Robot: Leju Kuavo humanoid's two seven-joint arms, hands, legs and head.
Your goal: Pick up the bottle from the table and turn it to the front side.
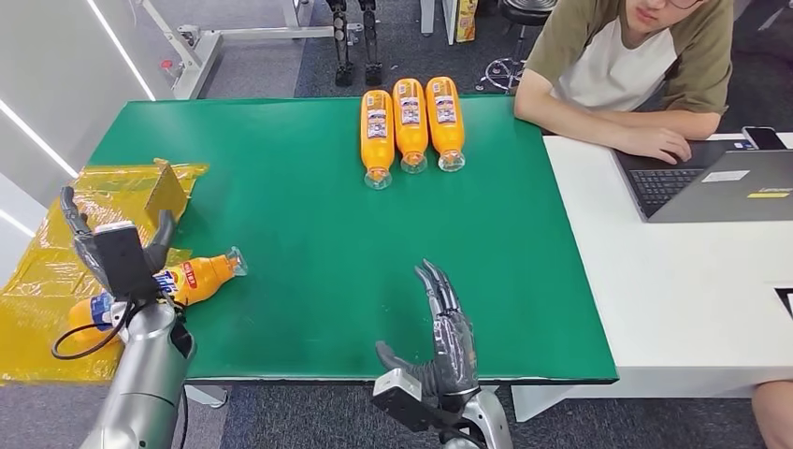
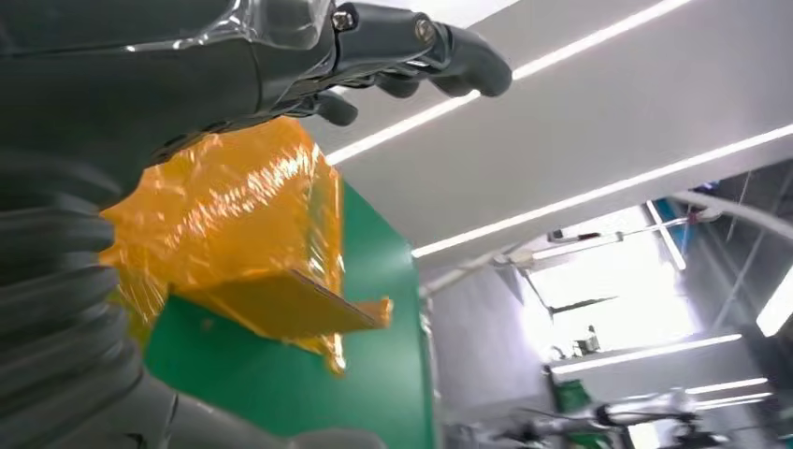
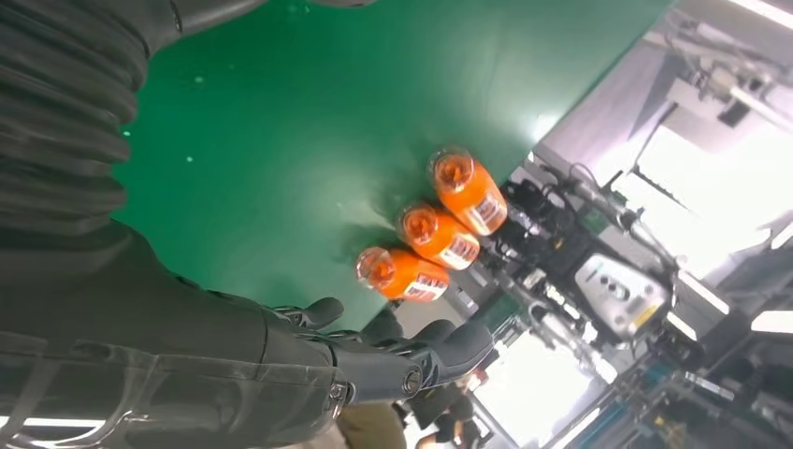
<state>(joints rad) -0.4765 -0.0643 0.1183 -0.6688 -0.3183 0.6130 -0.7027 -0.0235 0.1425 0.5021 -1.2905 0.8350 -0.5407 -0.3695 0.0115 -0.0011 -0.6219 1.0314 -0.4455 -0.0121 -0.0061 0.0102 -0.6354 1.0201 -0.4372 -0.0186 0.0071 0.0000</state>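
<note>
Nearest, the right robot hand [image 1: 447, 327] hovers at the near edge of the green tabletop [image 1: 309, 234], fingers spread and holding nothing. The left robot hand [image 1: 117, 251] hovers above the bottle [image 1: 178, 285], fingers apart and empty. The bottle lies on its side at the tabletop's left edge, cap toward the centre, base over the yellow plastic sheet [image 1: 42, 281]. Full of laundry detergent, it is judged fairly heavy, stiff but smooth and prone to rolling; take hold around the labelled mid-body. Farthest, three bottles [image 1: 410, 122] lie side by side, labels up, beside a person [image 1: 636, 65] at a laptop [image 1: 720, 182]
</note>
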